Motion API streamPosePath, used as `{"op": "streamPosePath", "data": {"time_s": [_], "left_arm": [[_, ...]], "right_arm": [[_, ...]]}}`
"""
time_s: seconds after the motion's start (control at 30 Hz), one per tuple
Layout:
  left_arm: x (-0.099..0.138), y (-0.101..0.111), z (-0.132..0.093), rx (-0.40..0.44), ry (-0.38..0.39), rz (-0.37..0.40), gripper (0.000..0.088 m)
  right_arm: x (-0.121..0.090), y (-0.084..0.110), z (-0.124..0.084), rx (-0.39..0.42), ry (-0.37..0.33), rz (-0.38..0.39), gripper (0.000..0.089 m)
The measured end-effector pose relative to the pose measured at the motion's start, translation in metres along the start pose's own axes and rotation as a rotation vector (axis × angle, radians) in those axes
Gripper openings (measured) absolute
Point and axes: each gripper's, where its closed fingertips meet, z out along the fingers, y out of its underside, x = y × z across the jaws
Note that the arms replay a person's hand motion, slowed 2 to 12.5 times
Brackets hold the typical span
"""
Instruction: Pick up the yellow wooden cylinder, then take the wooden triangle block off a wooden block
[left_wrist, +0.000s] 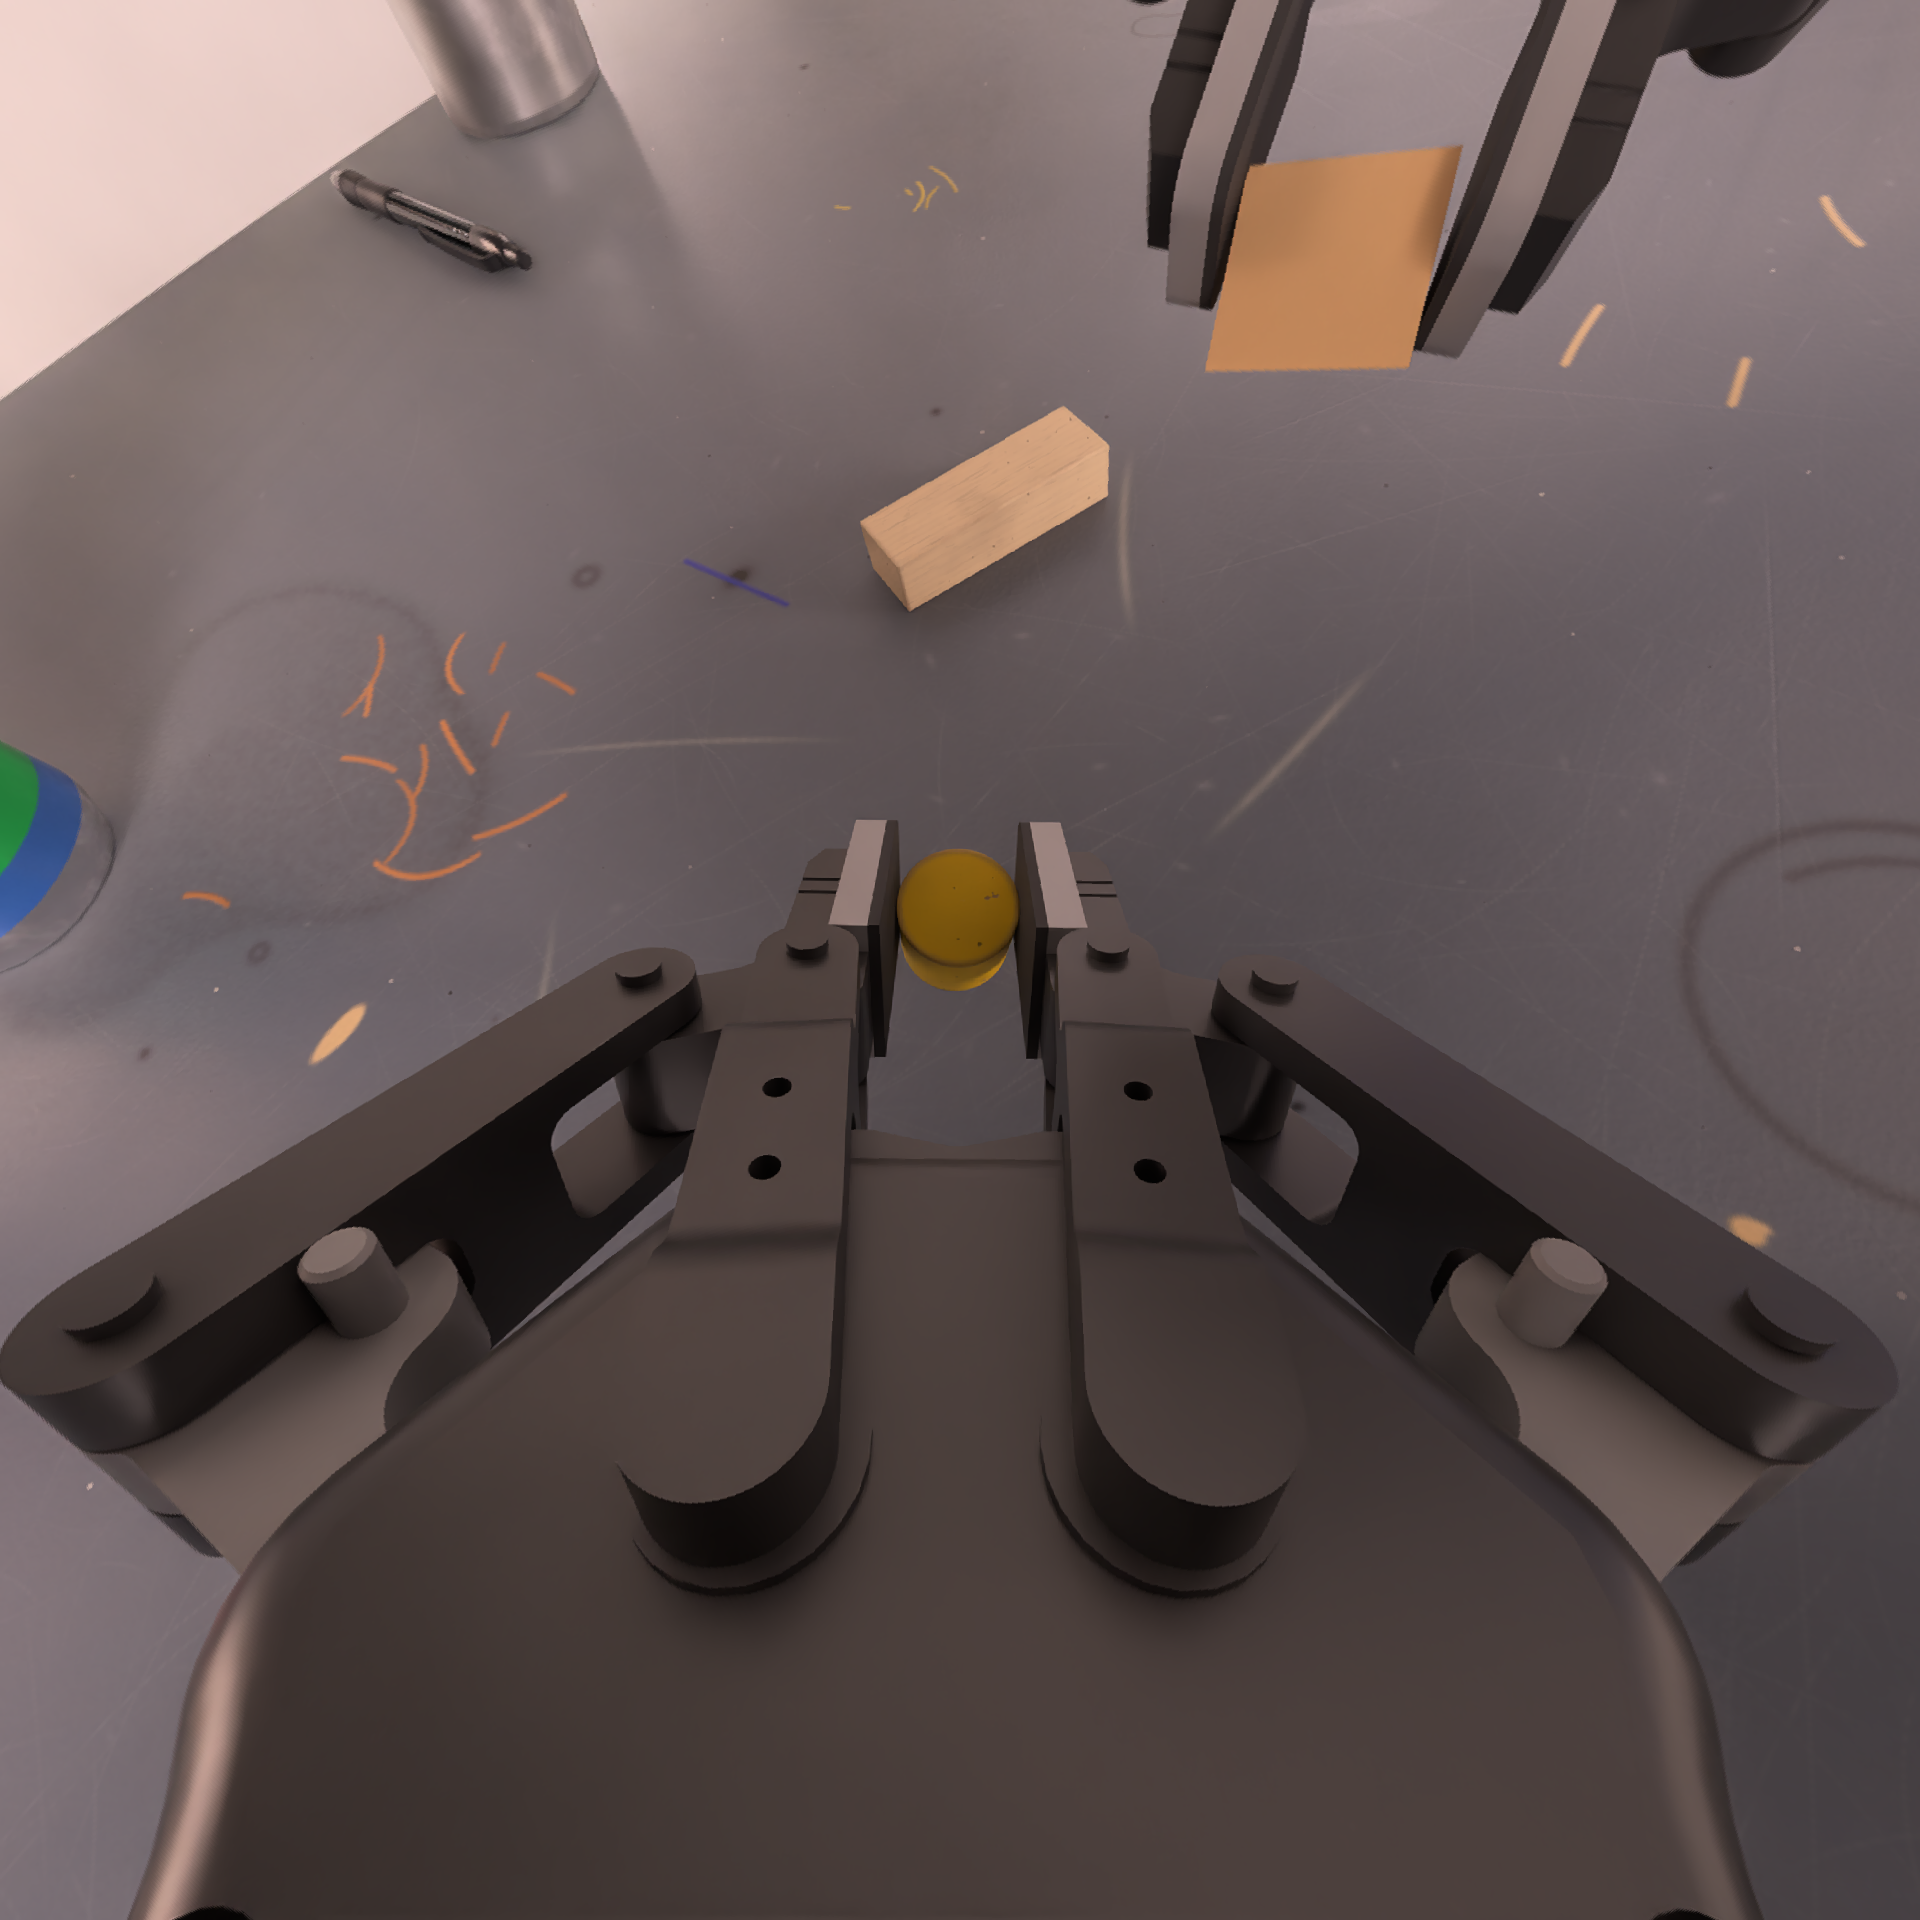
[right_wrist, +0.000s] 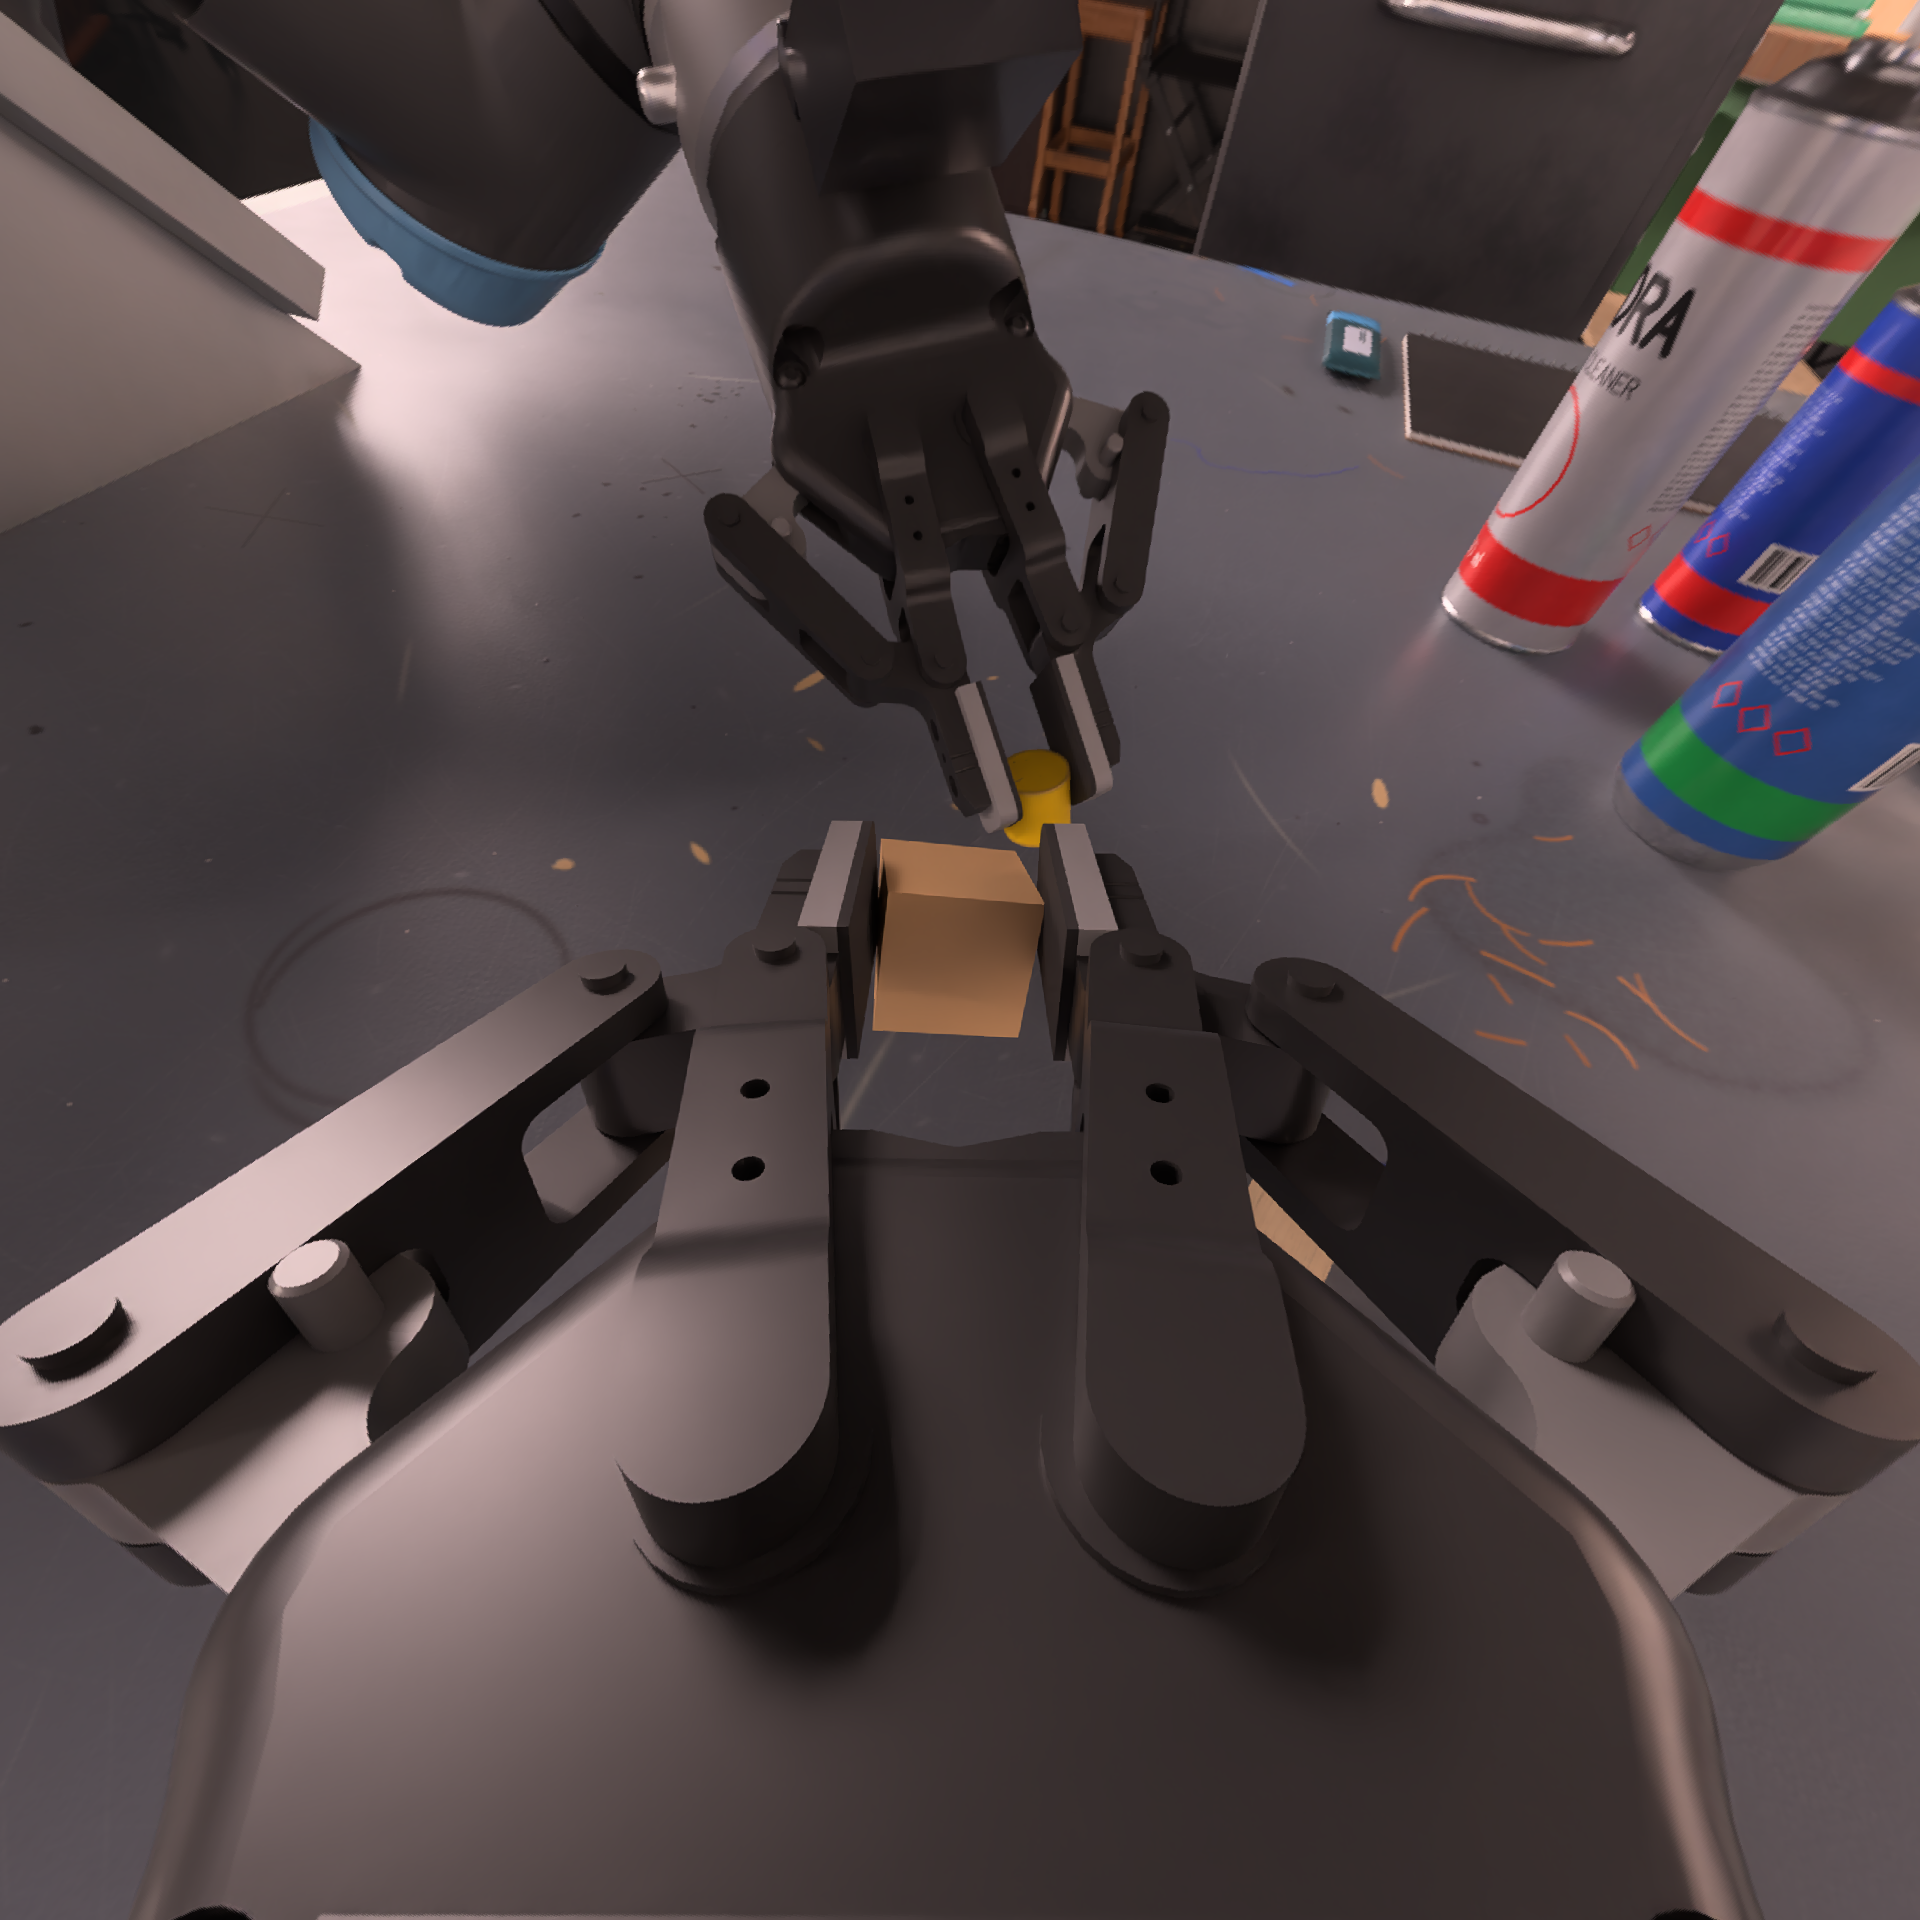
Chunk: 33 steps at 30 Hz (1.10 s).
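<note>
The yellow wooden cylinder (left_wrist: 956, 920) was clamped between the nearly closed jaws of the left gripper (left_wrist: 957, 914), clear of the grey table (left_wrist: 1455, 727). The wooden triangle block (right_wrist: 956, 940) was pinched between the right gripper (right_wrist: 956, 925) pads, lifted above the wooden block (left_wrist: 987, 506), which was left lying flat ahead of the left jaws. Printed spray cans (right_wrist: 1683, 416) were seen standing far right of the right jaws.

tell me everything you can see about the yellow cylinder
The yellow cylinder is a short, stubby peg with a flat round top and a smooth, deep yellow painted look, flecked with a few dark specks. It stands upright between the fingers of the left gripper, one pad on each side of it. In the right wrist view it seems lifted a little above the grey table, just beyond the tan block in the other gripper.
</note>
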Motion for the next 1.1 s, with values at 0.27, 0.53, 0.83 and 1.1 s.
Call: {"op": "streamPosePath", "data": {"time_s": [0.27, 0.53, 0.83, 1.1], "left_arm": [[0.003, 0.001, 0.001, -0.008, 0.011, 0.011, 0.0201], [0.006, 0.003, 0.002, -0.020, 0.024, 0.025, 0.0201], [0.007, 0.006, 0.004, -0.035, 0.034, 0.035, 0.0201], [0.008, 0.007, 0.004, -0.038, 0.038, 0.038, 0.0201]], "right_arm": [[0.000, 0.011, 0.006, -0.039, -0.048, 0.033, 0.0280], [0.002, 0.016, 0.010, -0.059, -0.085, 0.039, 0.0279], [0.006, 0.014, 0.010, -0.066, -0.131, 0.030, 0.0279], [0.010, 0.016, 0.008, -0.086, -0.150, 0.019, 0.0279]]}}
